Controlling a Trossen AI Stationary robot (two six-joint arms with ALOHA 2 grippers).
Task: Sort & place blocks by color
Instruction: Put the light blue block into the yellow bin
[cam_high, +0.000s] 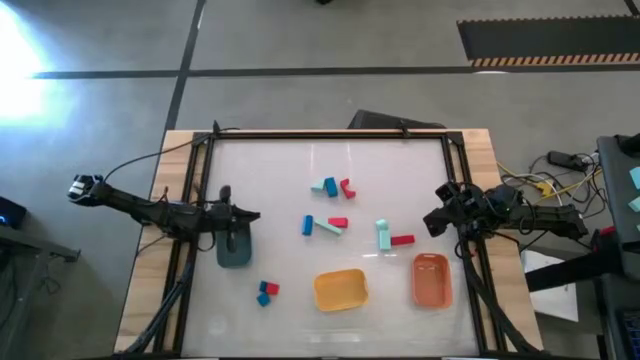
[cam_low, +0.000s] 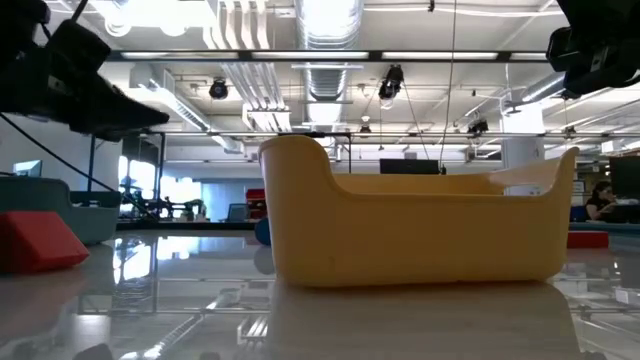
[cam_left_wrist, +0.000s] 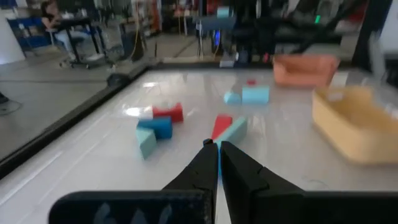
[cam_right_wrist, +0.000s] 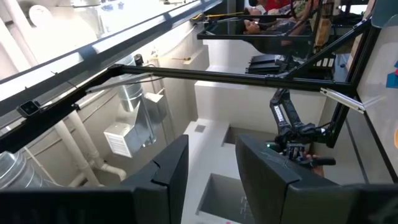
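Red, mint-teal and blue blocks lie flat on the white table. One cluster (cam_high: 333, 187) sits toward the far side, another (cam_high: 325, 226) in the middle, a teal and a red block (cam_high: 390, 238) right of it, and a blue-red pair (cam_high: 266, 291) near the front. My left gripper (cam_high: 250, 215) (cam_left_wrist: 215, 144) hovers shut by the grey-blue bin (cam_high: 235, 248), pointing right at the blocks (cam_left_wrist: 158, 127). A thin blue sliver shows in the slit between its fingers; what it is I cannot tell. My right gripper (cam_high: 432, 220) (cam_right_wrist: 212, 142) hangs open at the table's right side, beyond the orange bin (cam_high: 431, 279).
The yellow bin (cam_high: 341, 290) (cam_low: 410, 225) stands near the front middle, with the orange bin right of it. A dark frame runs around the table (cam_high: 330, 135). Cables lie off the right edge. A red block (cam_low: 35, 242) sits low in the low view's left.
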